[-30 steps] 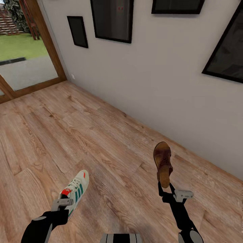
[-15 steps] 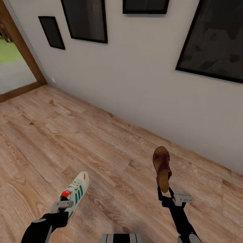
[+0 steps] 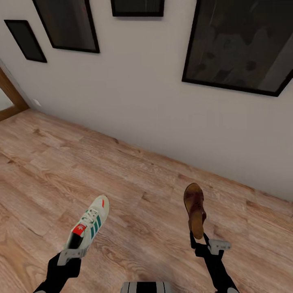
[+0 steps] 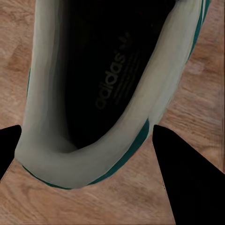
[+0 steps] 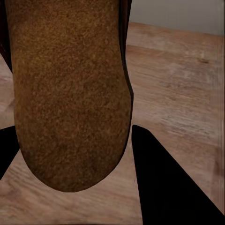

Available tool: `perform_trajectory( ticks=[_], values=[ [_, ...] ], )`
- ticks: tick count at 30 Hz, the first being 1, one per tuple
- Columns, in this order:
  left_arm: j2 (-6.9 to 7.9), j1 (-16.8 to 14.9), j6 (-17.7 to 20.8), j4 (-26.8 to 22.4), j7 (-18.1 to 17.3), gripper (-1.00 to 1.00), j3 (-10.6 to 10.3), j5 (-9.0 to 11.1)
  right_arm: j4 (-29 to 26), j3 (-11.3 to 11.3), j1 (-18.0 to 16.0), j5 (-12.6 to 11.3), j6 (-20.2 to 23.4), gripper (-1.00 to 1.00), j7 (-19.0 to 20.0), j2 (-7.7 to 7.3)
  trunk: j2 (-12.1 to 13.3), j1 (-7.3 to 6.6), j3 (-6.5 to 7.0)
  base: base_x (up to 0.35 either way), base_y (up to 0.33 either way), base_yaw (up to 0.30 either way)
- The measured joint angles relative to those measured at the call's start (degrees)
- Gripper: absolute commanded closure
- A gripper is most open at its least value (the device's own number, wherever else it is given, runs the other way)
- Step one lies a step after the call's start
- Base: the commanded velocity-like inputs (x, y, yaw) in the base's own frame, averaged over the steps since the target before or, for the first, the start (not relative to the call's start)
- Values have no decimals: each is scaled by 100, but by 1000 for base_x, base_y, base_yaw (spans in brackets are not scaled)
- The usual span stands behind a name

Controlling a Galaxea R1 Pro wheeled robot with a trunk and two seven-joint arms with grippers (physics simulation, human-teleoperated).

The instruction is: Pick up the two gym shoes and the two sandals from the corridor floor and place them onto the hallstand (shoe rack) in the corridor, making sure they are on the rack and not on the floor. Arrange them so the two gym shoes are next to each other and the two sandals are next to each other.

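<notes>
A cream-white gym shoe [image 3: 90, 221] with green stripes and a red tongue label is held above the corridor floor [image 3: 134, 191] by my left gripper [image 3: 70, 252], which is shut on its heel. In the left wrist view the gym shoe's opening [image 4: 103, 79] lies between the two dark fingers [image 4: 187, 178]. A dark brown sandal [image 3: 194, 209] hangs toe-forward from my right gripper [image 3: 203, 242], shut on its heel end. The right wrist view looks onto the sandal's footbed [image 5: 70, 93] between the fingers [image 5: 164, 183]. The hallstand is out of view.
A pale wall [image 3: 142, 101] runs across ahead, close beyond the shoes, hung with several dark framed pictures [image 3: 240, 44]. A wooden door frame [image 3: 10, 91] shows at the far left. Wood plank floor stretches to the left.
The whole view has swung to the right: the glass door and lawn have slid out at the left and the wall now fills the front. Both grippers keep their shoes as before.
</notes>
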Motion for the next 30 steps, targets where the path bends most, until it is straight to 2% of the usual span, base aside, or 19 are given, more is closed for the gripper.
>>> perform_trajectory(
  ticks=[3, 8, 10, 19, 30],
  values=[
    [-2, 111, -265, -13, 0, 100, -3, 1, 3, -9, 0, -3, -1, 100, 1, -4, 0, 0, 0, 0, 0, -300],
    [-2, 152, -362, -19, -3, 100, -41, 2, 8, -5, 0, 2, -4, 100, -4, -1, 0, 0, 0, 0, 0, -300],
    [-2, 157, -411, -20, -2, 100, -115, 6, 9, -4, 0, 3, -3, 100, -5, -1, 0, 0, 0, 0, 0, -300],
    [-2, 159, -443, -19, 16, 100, -212, -5, 16, -5, 0, 2, -4, 100, -5, 0, 0, 0, 0, 0, 0, -300],
    [-2, 159, -444, -20, 18, 100, -225, -9, 27, -13, 0, 2, -4, 100, -5, 0, 0, 0, 0, 0, 0, -300]
  ],
)
